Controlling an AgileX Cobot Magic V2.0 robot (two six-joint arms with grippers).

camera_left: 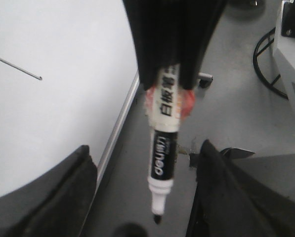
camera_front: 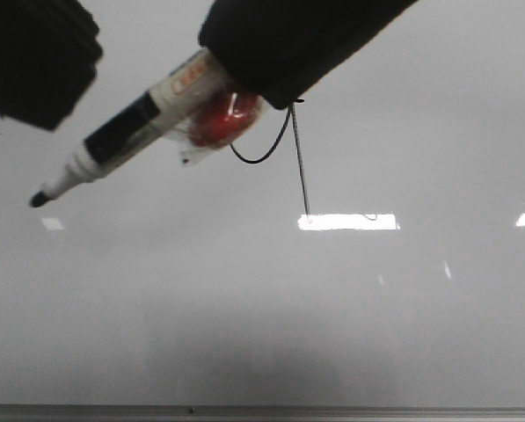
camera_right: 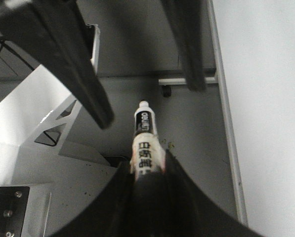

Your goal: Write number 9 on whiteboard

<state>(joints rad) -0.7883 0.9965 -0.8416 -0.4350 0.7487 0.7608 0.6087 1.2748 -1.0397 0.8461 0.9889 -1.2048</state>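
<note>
The whiteboard (camera_front: 244, 308) fills the front view. On it the number 9 (camera_front: 300, 167) shows as a thin black arc and a long tail; the top of its loop is hidden behind my right gripper (camera_front: 253, 83). That gripper is shut on a black-and-white marker (camera_front: 126, 136) wrapped in red padding (camera_front: 227, 119), with the uncapped tip (camera_front: 39, 200) off the line, low to the left. In the right wrist view the jaws (camera_right: 148, 165) clamp the marker barrel (camera_right: 143, 123). My left gripper (camera_front: 42, 88) is open (camera_left: 145, 145), and the marker (camera_left: 162, 153) hangs between its spread fingers (camera_left: 68, 192) untouched.
A grey metal rail (camera_front: 262, 411) runs along the whiteboard's lower edge (camera_left: 120, 123). Beyond it lie grey floor (camera_right: 196, 128), a stand foot with a caster wheel (camera_right: 166, 91), a white frame (camera_right: 38, 113) and black cables (camera_left: 266, 64). Bright light reflections (camera_front: 348, 221) sit on the board.
</note>
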